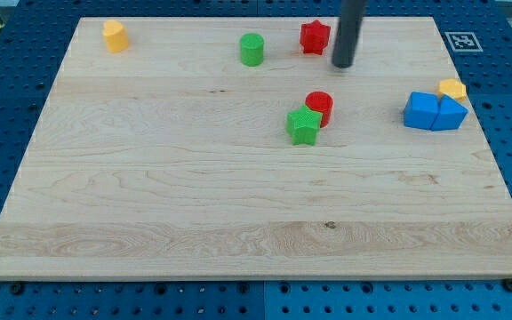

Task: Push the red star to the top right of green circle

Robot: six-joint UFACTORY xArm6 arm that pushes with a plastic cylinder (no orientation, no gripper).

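Note:
The red star (315, 36) lies near the view's top edge of the board, right of centre. The green circle (252, 49) stands to its left, slightly lower, with a gap between them. My tip (342, 65) is the lower end of the dark rod coming down from the view's top. It sits just to the right of the red star and a little below it, close but not clearly touching.
A red circle (319, 107) and a green star (303, 125) touch near the board's middle. Two blue blocks (433, 112) and a small yellow block (452, 88) cluster at the right. A yellow block (115, 36) sits top left. The wooden board (149, 204) has blue pegboard around it.

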